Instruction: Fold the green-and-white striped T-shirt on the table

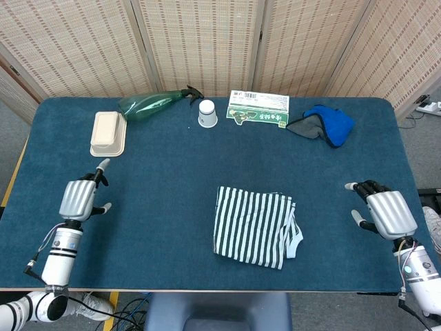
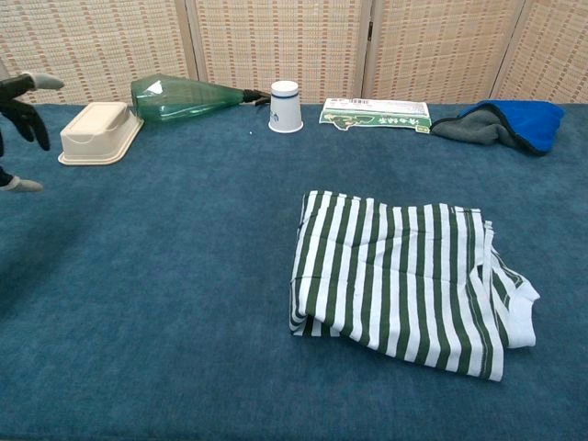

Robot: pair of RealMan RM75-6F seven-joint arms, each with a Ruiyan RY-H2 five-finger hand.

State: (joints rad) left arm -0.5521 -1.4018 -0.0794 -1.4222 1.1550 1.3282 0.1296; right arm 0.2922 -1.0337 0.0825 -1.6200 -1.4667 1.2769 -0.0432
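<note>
The left hand (image 1: 81,198) hovers well left of the striped T-shirt (image 1: 253,225), fingers spread, holding nothing. Beyond the shirt's far-left side lie a cream container (image 1: 108,132), green spray bottle (image 1: 146,105) and paper cup (image 1: 207,113); further right, a green-and-white packet (image 1: 259,107), its print illegible, and a blue cloth (image 1: 325,124). The shirt lies folded mid-table. The right hand (image 1: 386,210) hovers well right of it, relaxed and empty.

Green-and-white striped T-shirt (image 1: 255,225), dark blue desk (image 1: 172,172), green bottle (image 1: 148,105), white cup (image 1: 207,113), blue-grey cloth (image 1: 325,125), cream box (image 1: 108,132).
</note>
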